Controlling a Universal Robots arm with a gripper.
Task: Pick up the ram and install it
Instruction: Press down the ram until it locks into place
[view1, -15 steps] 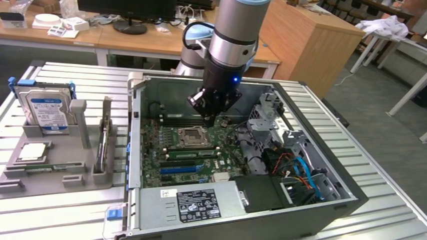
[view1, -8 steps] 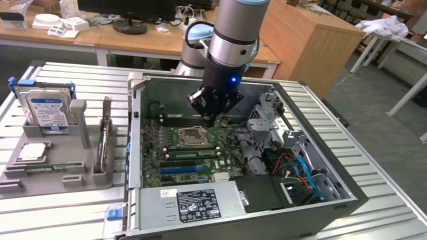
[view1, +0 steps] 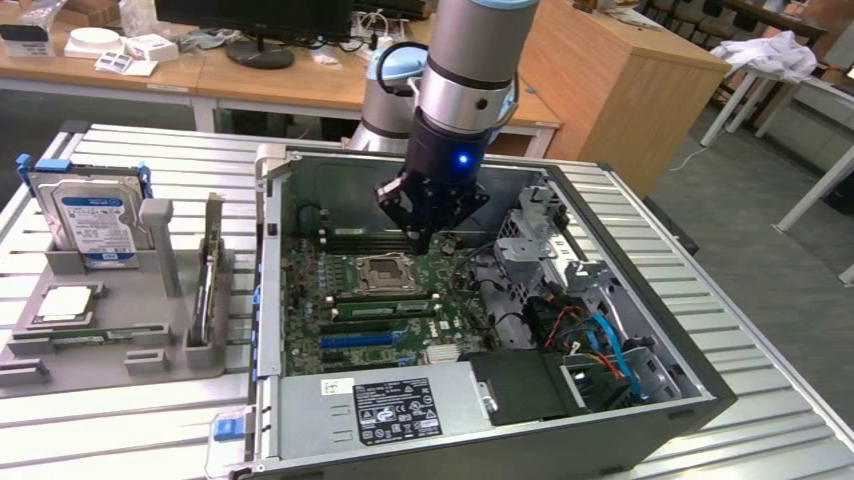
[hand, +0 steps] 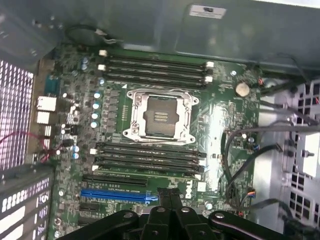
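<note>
My gripper (view1: 420, 240) hangs over the open computer case (view1: 694, 400), its fingers shut with nothing between them. It is above the motherboard (view1: 461, 305), near the empty CPU socket (view1: 380, 270). A narrow green ram stick (view1: 380, 308) with dark chips sits along a slot just in front of the socket. Another long thin stick (view1: 207, 285) stands on edge in the grey holder outside the case, on the exterior view's left. In the wrist view my gripper (hand: 168, 192) points at the board near the blue slot (hand: 115, 194). The slot bank (hand: 150, 159) lies beside the socket (hand: 159, 116).
A blue-labelled hard drive (view1: 96, 215) stands in the grey tray (view1: 100, 350) on the exterior view's left. Inside the case are the power supply (view1: 387, 405), a drive cage (view1: 541, 240) and loose cables (view1: 601, 340). The case walls ring the motherboard.
</note>
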